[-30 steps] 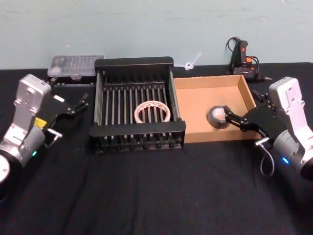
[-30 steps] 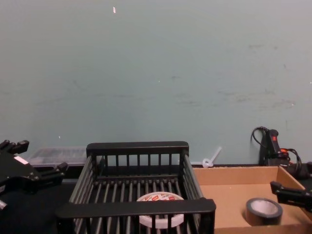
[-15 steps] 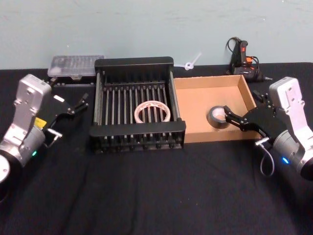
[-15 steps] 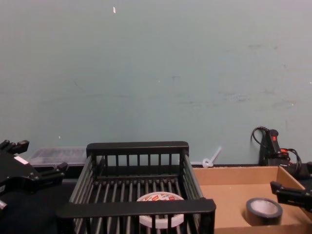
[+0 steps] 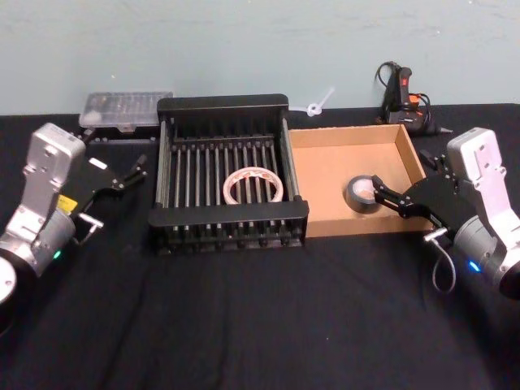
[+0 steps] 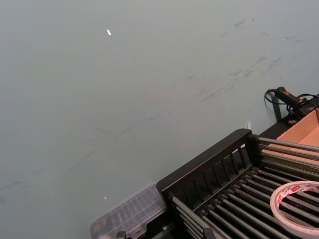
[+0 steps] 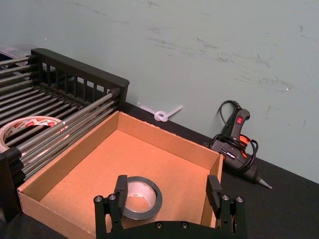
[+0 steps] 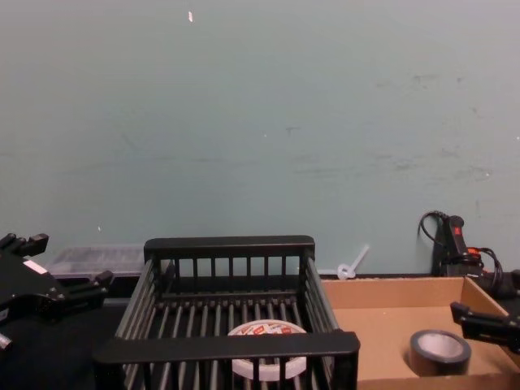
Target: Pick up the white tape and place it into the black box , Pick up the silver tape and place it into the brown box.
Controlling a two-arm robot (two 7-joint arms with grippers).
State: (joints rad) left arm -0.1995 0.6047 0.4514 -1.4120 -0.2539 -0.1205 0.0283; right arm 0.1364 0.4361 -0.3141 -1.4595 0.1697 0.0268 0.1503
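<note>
Black cloth table (image 5: pixel 260 325) against a pale green wall; we take the black box (image 5: pixel 229 218) as our landmark.

Right gripper (image 5: pixel 382 192) sits to the right of the black box, over the near right part of the brown box (image 5: pixel 341 223), which butts up against the black box's right side. Its fingers (image 7: pixel 121 185) are spread wide w/ nothing between them. The silver tape (image 5: pixel 361 193) lies flat on the brown box floor just beyond the fingertips, free of them; the right wrist view shows the roll (image 7: pixel 139 197) between and slightly ahead of the two spread fingers.

Left gripper (image 5: pixel 136 169) hangs off the black box's left side, near its far left corner, also spread and empty. The white tape (image 5: pixel 253 185) lies flat on the bars inside the black box, toward its right half, well apart from that gripper.

What changed over the last second: nothing we can see. Both arms, both rolls and both boxes look the same as 1 s and 0.5 s ago. We read that as both placements done, each roll in its box and let go, w/ the arms resting, not starting a new reach.

Behind the black box: a clear plastic case (image 5: pixel 126 108) to the left, a glue gun (image 5: pixel 402 93) far right by the wall.
</note>
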